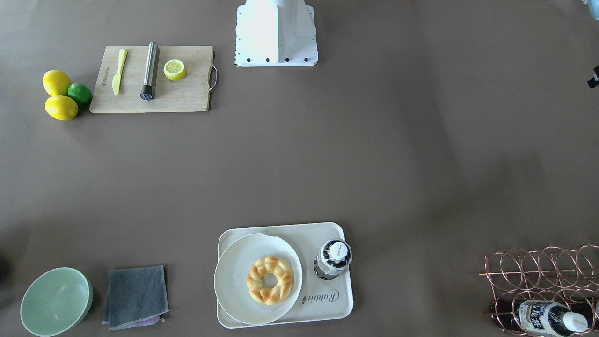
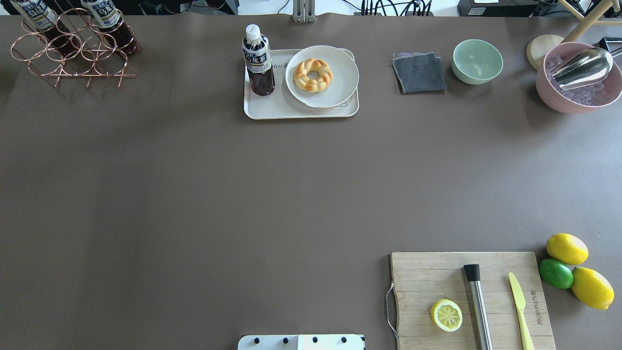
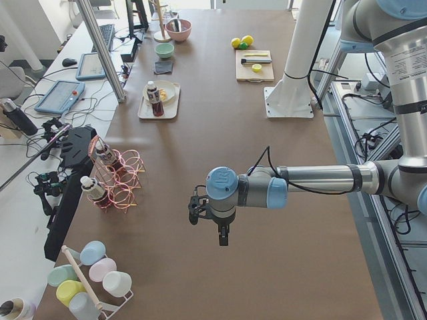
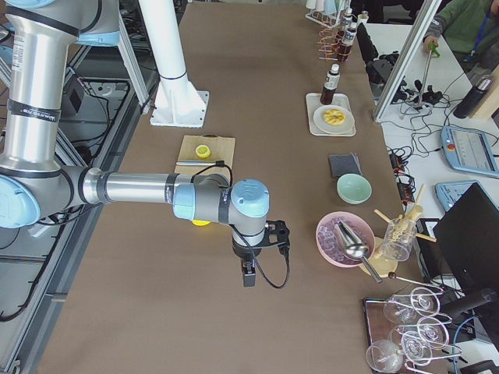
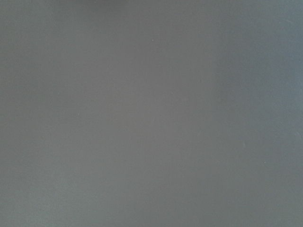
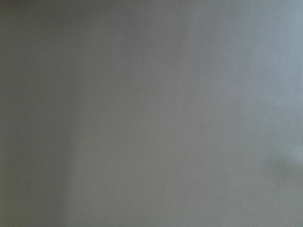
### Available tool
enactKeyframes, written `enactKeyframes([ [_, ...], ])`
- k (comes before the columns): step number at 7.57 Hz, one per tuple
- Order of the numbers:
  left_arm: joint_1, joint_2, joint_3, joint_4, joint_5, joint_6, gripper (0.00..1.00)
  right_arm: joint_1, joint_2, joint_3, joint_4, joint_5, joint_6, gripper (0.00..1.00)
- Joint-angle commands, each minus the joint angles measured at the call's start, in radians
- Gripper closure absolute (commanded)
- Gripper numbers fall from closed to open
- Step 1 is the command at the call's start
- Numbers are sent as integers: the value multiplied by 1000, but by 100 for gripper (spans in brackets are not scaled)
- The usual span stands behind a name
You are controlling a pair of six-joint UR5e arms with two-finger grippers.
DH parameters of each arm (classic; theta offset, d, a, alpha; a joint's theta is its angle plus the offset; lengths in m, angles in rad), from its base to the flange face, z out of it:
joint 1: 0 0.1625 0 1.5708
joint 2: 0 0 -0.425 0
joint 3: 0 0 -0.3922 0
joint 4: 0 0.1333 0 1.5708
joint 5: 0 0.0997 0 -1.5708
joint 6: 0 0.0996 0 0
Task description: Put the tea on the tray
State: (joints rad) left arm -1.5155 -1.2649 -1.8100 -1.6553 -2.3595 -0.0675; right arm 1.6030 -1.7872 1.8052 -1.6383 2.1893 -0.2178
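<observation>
The tea point(image 2: 257, 61), a small bottle of dark liquid with a white cap, stands upright on the cream tray point(image 2: 291, 111) at its left end; the front-facing view shows the tea point(image 1: 333, 260) on the tray point(image 1: 327, 299) too. Two more bottles alike point(image 2: 104, 14) lie in a copper wire rack point(image 2: 73, 53). My left gripper point(image 3: 195, 212) hovers over bare table far from the tray, seen only from the side. My right gripper point(image 4: 245, 264) hangs above the table's other end. Whether either is open or shut I cannot tell. Both wrist views show only brown table.
A white plate point(image 2: 335, 87) with a braided bread ring point(image 2: 312, 74) fills the tray's right part. Beside it lie a grey cloth point(image 2: 419, 73), a green bowl point(image 2: 477, 61) and a pink bowl point(image 2: 573, 97) of ice. A cutting board point(image 2: 437, 277) and lemons point(image 2: 567, 248) sit near me.
</observation>
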Motion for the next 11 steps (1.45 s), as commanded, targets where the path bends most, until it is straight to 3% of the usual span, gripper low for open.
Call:
enactKeyframes([
  [1, 0, 1, 3, 14, 0, 0, 2, 2, 3, 0, 0, 1, -2, 0],
  [11, 2, 1, 4, 14, 0, 0, 2, 2, 0, 26, 0, 7, 5, 0],
])
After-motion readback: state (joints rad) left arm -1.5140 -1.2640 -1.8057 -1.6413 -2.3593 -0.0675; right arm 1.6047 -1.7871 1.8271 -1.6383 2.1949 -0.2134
